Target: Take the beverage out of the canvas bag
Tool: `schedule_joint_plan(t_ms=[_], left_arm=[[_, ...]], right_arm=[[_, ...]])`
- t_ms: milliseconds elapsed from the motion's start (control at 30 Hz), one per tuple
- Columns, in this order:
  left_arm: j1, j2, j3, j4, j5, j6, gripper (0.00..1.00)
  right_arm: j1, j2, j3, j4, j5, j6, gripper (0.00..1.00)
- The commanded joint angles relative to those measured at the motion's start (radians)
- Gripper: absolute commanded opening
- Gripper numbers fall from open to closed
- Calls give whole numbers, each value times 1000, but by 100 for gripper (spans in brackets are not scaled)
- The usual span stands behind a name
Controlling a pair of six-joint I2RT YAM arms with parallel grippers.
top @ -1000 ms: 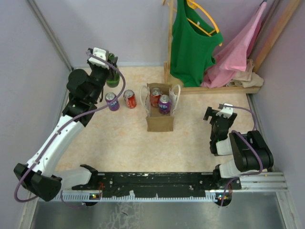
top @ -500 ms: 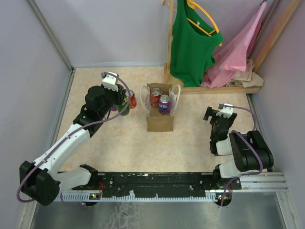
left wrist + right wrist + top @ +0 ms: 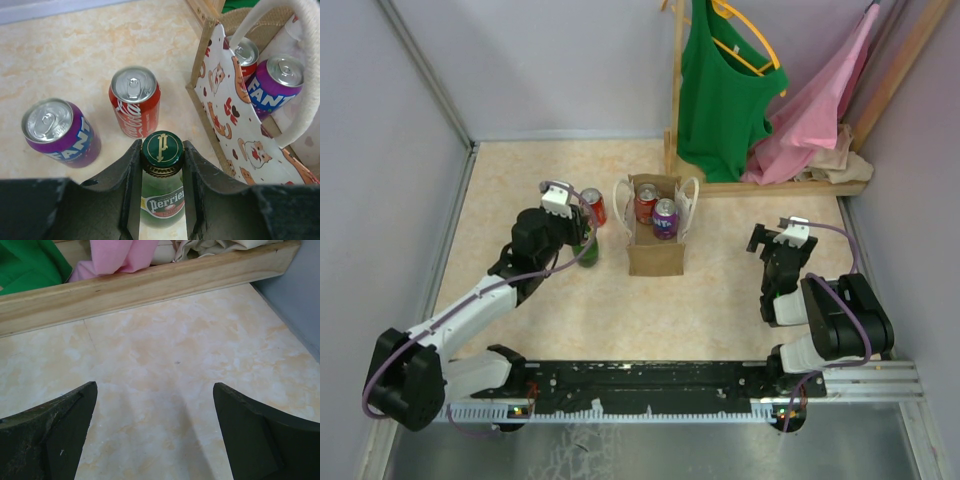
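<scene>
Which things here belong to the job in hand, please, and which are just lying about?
Job: canvas bag; red can and purple Fanta can inside it; Perrier bottle in the left claw; Coca-Cola can and second Fanta can outside.
Lying about: green shirt, pink garment, wooden rack.

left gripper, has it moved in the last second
Yes. In the top view the left gripper, shut on the green bottle, has come forward from the back wall and rightward, closer to the canvas bag.
</scene>
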Motion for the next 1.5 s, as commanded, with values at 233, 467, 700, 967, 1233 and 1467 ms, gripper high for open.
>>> schedule_joint_plan(t_ms=[233, 467, 700, 967, 1233, 1467], left_arm=[[-3, -43, -60, 357, 35, -44, 0], [-3, -12, -74, 395, 34, -43, 0], [-3, 22, -76, 400, 44, -45, 20], [-3, 30, -68, 378, 33, -48, 79], [-4, 37, -53, 363, 30, -43, 100], [-4, -38, 41, 334, 14, 65, 100]], right_arm=[[-7, -8, 19, 45, 7, 1, 99], [-6, -8, 19, 45, 7, 1, 99], [-6, -8, 19, 45, 7, 2, 99], [-6, -9, 19, 45, 6, 2, 99], [-6, -8, 19, 45, 7, 2, 99], [-7, -9, 19, 45, 7, 1, 99]])
